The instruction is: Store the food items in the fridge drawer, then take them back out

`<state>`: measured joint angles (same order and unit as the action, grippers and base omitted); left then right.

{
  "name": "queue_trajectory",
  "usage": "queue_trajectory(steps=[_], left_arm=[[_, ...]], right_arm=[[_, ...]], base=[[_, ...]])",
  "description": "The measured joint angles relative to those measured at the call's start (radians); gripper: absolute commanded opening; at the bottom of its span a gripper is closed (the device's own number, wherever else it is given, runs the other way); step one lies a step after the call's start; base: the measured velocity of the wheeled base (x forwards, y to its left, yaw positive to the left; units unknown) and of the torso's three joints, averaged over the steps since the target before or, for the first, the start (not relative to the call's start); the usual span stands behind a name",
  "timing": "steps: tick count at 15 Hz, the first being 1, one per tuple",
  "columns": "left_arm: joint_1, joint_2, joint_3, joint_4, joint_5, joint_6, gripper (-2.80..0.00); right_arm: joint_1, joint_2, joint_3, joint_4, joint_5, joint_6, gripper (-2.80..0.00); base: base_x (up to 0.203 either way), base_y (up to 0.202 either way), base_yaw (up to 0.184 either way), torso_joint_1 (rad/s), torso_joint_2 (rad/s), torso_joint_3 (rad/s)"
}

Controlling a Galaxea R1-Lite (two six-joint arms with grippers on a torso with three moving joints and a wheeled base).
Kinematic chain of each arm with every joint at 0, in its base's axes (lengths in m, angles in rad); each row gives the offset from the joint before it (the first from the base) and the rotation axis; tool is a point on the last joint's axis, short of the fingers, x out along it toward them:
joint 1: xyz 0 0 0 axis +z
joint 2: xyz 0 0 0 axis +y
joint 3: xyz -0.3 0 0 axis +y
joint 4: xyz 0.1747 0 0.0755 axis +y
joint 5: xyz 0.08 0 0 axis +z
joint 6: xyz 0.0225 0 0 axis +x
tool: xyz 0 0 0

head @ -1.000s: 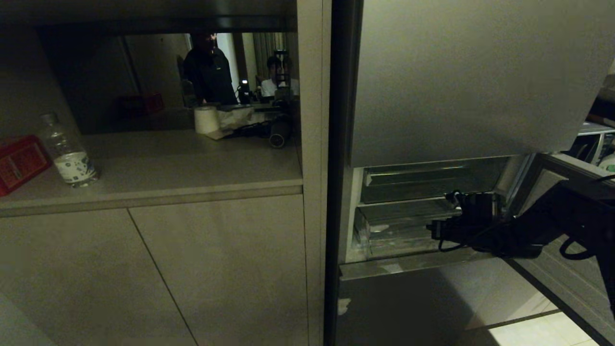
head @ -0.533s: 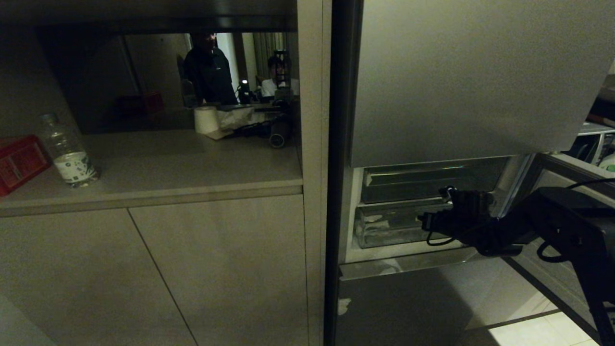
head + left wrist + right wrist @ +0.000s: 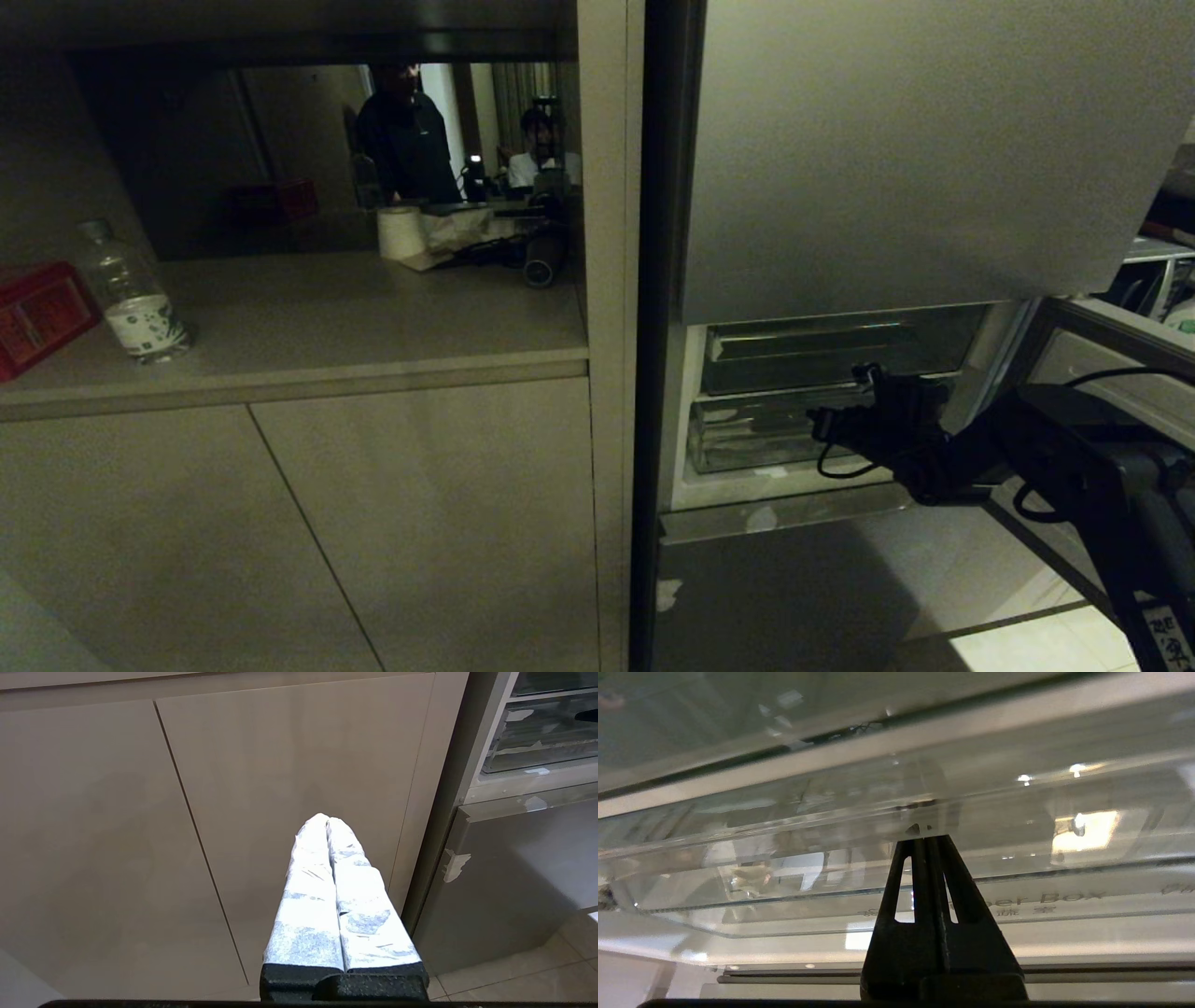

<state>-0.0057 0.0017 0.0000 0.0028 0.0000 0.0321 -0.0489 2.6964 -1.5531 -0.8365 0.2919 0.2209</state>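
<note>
The right gripper (image 3: 924,835), black and narrow-fingered, is seen with its fingers pressed together on nothing, the tips set against the tall transparent front lip of the wide clear plastic fridge drawer (image 3: 831,858) directly ahead of it (faint lettering is printed on the lip just below the tips). The drawer is seated in the open fridge compartment (image 3: 686,411). Well off to that gripper's left, the left gripper (image 3: 327,823), its fingers wrapped in white material, is held shut and empty before the beige cabinet doors (image 3: 140,835).
</note>
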Motion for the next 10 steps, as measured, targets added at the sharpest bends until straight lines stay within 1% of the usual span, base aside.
queue_trajectory(steps=[2, 5, 8, 10], left_arm=[[0.000, 0.000, 0.000, 0.000, 0.000, 0.000, -2.80], [0.000, 0.000, 0.000, 0.000, 0.000, 0.000, -2.80], [0.000, 0.000, 0.000, 0.000, 0.000, 0.000, -2.80], [0.000, 0.000, 0.000, 0.000, 0.000, 0.000, -2.80]], right_arm=[[-0.001, -0.022, 0.062, 0.002, 0.000, 0.009, -2.80], [-0.007, -0.110, 0.185, 0.003, 0.003, 0.010, -2.80], [-0.022, -0.249, 0.341, 0.020, 0.001, 0.006, -2.80], [-0.046, -0.378, 0.457, 0.073, -0.001, 0.003, -2.80]], base=[[0.000, 0.000, 0.000, 0.000, 0.00, 0.000], [0.000, 0.000, 0.000, 0.000, 0.00, 0.000], [0.000, 0.000, 0.000, 0.000, 0.00, 0.000], [0.000, 0.000, 0.000, 0.000, 0.00, 0.000]])
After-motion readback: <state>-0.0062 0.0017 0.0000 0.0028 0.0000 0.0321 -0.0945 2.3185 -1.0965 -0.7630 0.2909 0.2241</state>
